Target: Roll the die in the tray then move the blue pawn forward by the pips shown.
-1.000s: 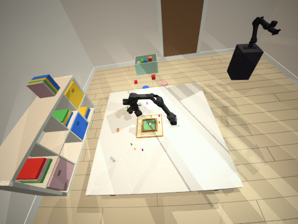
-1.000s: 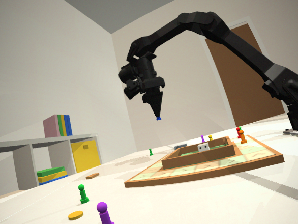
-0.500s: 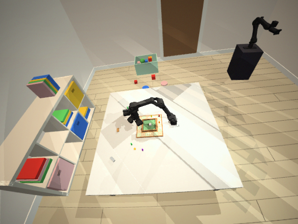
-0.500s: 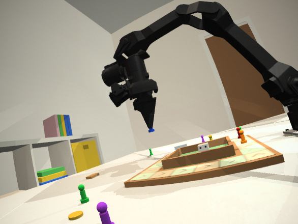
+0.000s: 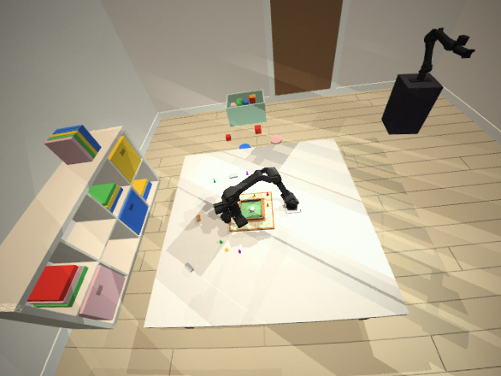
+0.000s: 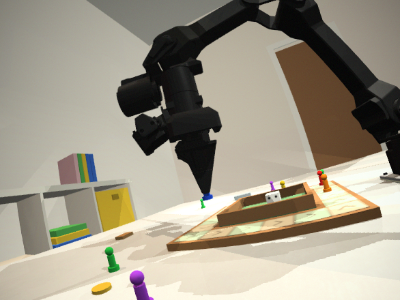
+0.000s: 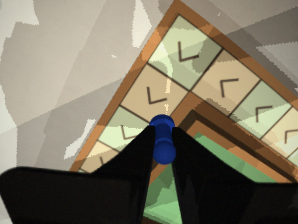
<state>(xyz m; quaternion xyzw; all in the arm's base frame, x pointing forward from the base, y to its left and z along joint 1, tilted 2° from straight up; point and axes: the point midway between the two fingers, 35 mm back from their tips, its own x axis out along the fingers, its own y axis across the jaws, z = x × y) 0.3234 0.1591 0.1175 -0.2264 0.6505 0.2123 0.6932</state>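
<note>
My gripper [image 6: 206,193] [image 7: 162,133] is shut on the blue pawn [image 6: 207,197] [image 7: 164,150]. It holds the pawn in the air, base down, above the board [image 6: 273,232] [image 7: 175,37]. In the wrist view the pawn shows over the area by a corner of the tray [image 6: 266,212] [image 7: 192,101], with two arrow squares beyond it towards the board's corner. The white die [image 5: 252,208] [image 6: 273,196] lies in the tray. The exterior view shows two pips on its side; its top cannot be read.
Yellow [image 6: 282,184], red [image 6: 320,178] and orange [image 6: 325,183] pawns stand on the board's far parts. Around the board are green [image 6: 111,260] [image 6: 203,204] and purple [image 6: 140,288] [image 6: 272,186] pawns, a yellow disc [image 6: 102,288] and a brown block [image 6: 124,235] [image 5: 197,218].
</note>
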